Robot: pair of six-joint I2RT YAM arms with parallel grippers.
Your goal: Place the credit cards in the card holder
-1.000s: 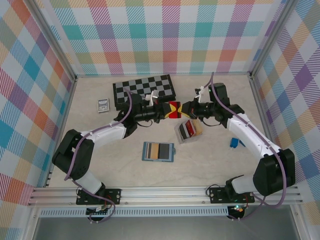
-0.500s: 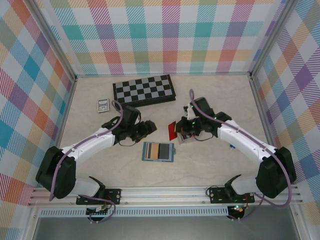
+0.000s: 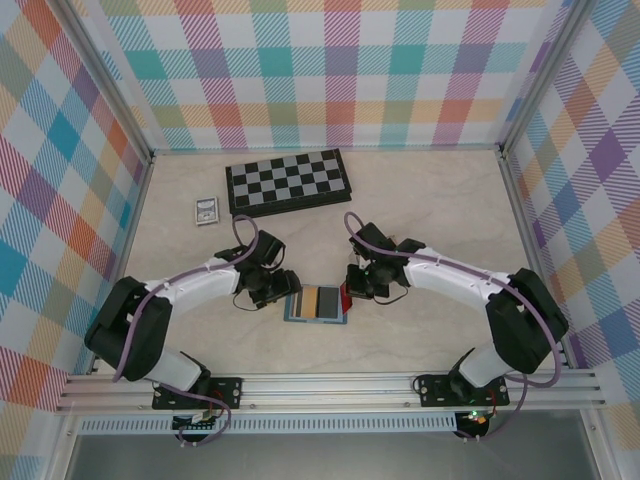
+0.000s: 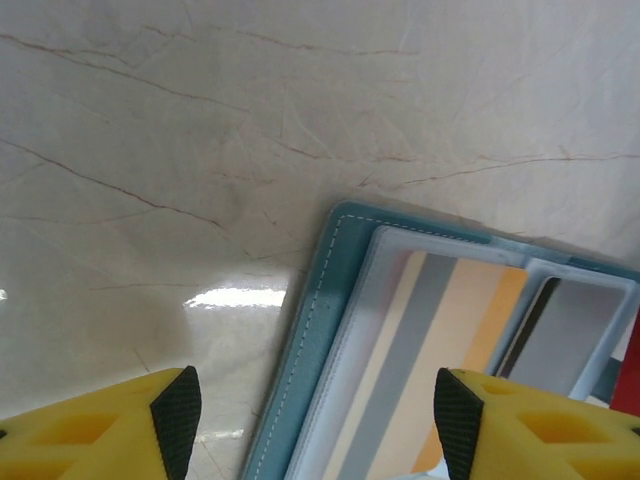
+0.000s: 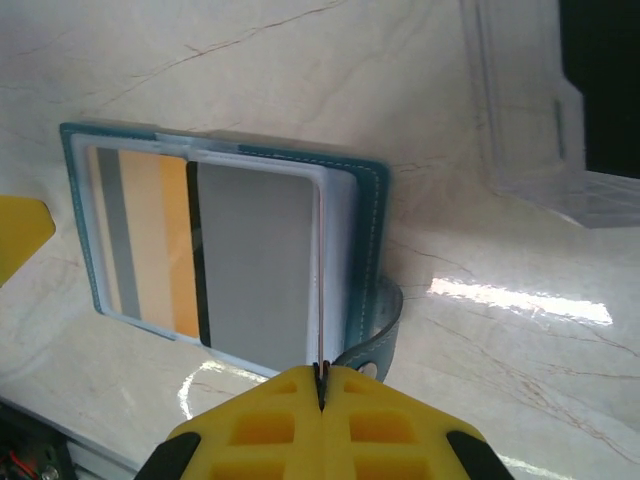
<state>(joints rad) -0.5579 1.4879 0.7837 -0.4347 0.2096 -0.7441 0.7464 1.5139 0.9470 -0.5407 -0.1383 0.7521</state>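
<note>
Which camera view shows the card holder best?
The right wrist view: nearly the whole open card holder lies there, large and sharp. The top view shows it small; the left wrist view shows one corner.

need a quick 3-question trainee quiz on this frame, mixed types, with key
1. True or false: the left gripper is shut on the wallet.
2. The right gripper pinches: A) a red card B) a coin C) nothing.
3. Fill in: the board lying beyond the wallet is a ___.
Key: 1 false, its jaws stand open astride the wallet's edge. 2 A. 3 chessboard.
</note>
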